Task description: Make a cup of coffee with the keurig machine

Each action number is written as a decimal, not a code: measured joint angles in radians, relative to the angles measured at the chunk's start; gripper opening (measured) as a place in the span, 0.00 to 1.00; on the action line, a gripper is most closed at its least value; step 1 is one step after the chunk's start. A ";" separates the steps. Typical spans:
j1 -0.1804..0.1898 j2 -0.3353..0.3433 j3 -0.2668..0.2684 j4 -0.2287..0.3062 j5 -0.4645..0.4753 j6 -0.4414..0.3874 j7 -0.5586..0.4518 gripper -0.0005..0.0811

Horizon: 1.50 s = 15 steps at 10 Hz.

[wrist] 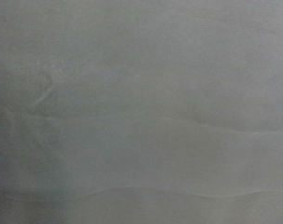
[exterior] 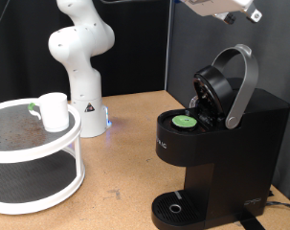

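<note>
**Pod seated, lid up, cup not yet under the spout**

From the exterior view I read the coffee machine (exterior: 216,134) standing on the bench (exterior: 125,163) at the picture's right, its hinged top (exterior: 226,81) swung up with the grey handle band arching over it. A green-topped pod (exterior: 186,122) sits in the open chamber. My judgement: the loading step is done and the closing step has not begun.

The cup (exterior: 54,110) stands on the upper tier of a round white two-level rack (exterior: 34,196) at the picture's left, well apart from the machine. The round drip tray (exterior: 173,208) at the machine's foot carries nothing.

Claw (exterior: 226,8): only its underside shows at the top edge of the exterior view, above and slightly right of the raised lid, touching nothing I can see. I cannot tell how far its fingers are parted or whether they carry anything. The wrist view gives only a blurred grey field with faint creases, no object I can name.

What the work calls for from here, as I judge it: the lid needs a downward push on the handle band along its hinge arc, and the cup needs a firm hold to travel from rack to tray.

Writing: faint pale lettering on the machine's front face below the chamber, too small to read. A small warning triangle shows on the arm's base (exterior: 87,120), unreadable otherwise.
</note>
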 joint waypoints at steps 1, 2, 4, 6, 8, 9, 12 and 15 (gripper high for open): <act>0.000 0.001 -0.002 0.005 0.003 -0.036 0.003 0.99; 0.004 0.005 0.000 0.019 0.009 -0.070 0.025 0.99; 0.021 0.029 0.024 0.063 0.024 -0.069 0.069 0.99; 0.036 0.058 0.053 0.107 0.023 -0.064 0.104 0.99; 0.040 0.082 0.078 0.128 0.003 -0.059 0.133 0.99; 0.040 0.091 0.088 0.130 -0.009 -0.050 0.138 0.99; 0.040 0.111 0.101 0.131 -0.012 -0.023 0.138 0.99; 0.038 0.124 0.101 0.127 -0.033 -0.023 0.139 0.63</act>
